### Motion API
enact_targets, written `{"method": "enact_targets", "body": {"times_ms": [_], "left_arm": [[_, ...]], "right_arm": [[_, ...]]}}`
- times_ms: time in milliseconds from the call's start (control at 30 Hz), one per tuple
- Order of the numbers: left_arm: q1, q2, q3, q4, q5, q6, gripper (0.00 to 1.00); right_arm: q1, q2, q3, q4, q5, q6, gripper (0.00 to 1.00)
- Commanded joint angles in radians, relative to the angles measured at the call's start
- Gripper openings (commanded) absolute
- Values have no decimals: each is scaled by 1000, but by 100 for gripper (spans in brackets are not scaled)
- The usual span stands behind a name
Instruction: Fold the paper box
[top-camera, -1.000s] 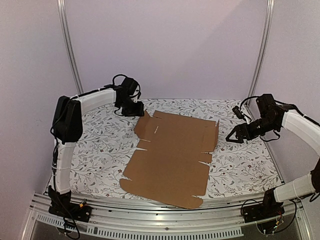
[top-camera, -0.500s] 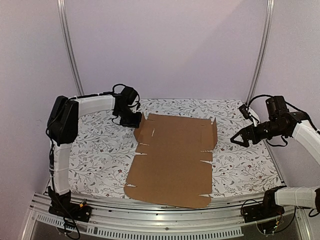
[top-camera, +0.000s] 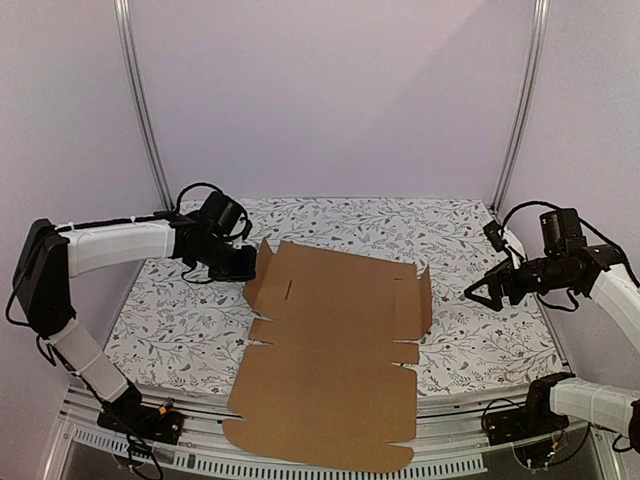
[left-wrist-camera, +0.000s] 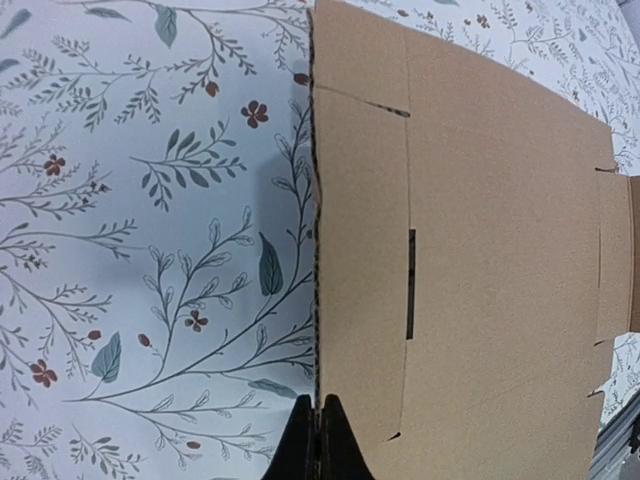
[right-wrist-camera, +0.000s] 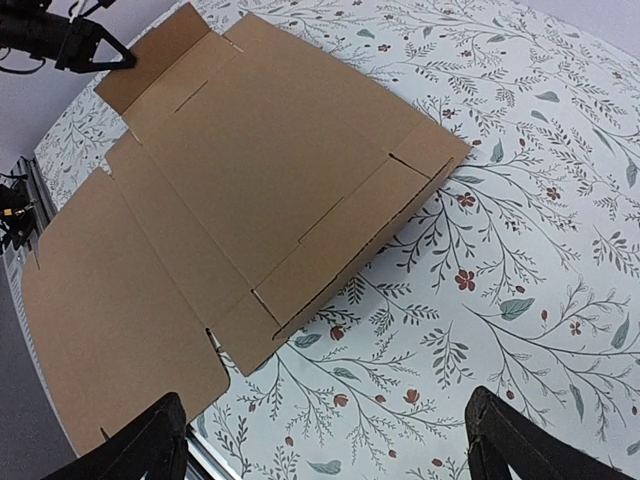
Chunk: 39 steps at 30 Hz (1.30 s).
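Where the left hand presses its fingers together, they pinch the far-left edge of the paper box, and that side flap stands tilted up off the table. Outward from the grip, the brown cardboard sheet lies unfolded across the middle of the flower-patterned table. Its near end reaches out over the table's front edge, and its right flap is also raised. Well apart on the right, the right hand hovers above the table with fingers spread wide, holding nothing.
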Motion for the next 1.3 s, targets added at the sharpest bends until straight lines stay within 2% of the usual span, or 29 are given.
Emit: {"method": "enact_targets", "body": {"times_ms": [0, 200, 367, 500, 633, 833, 1067, 1267], "left_arm": [[-14, -99, -121, 112, -57, -88, 0], [-27, -193, -271, 267, -81, -137, 0], [-55, -215, -341, 438, -105, -54, 0], [-57, -206, -410, 651, -112, -9, 0], [-57, -191, -448, 803, -94, 41, 0], [-60, -207, -486, 936, -6, 110, 0], [-89, -251, -540, 989, 6, 231, 0], [-122, -285, -583, 1020, -6, 304, 0]], "right_arm": [[-40, -7, -10, 53, -48, -8, 95], [-66, 0, -21, 62, -58, -7, 95], [-67, 63, -16, 64, -57, -17, 96], [-67, 112, 23, 27, -49, -33, 96], [-67, 164, 188, -110, -84, -88, 96], [-67, 364, 472, -263, -101, -219, 93], [-13, 613, 792, -299, -72, -274, 91], [75, 777, 911, -334, -14, -375, 89]]}}
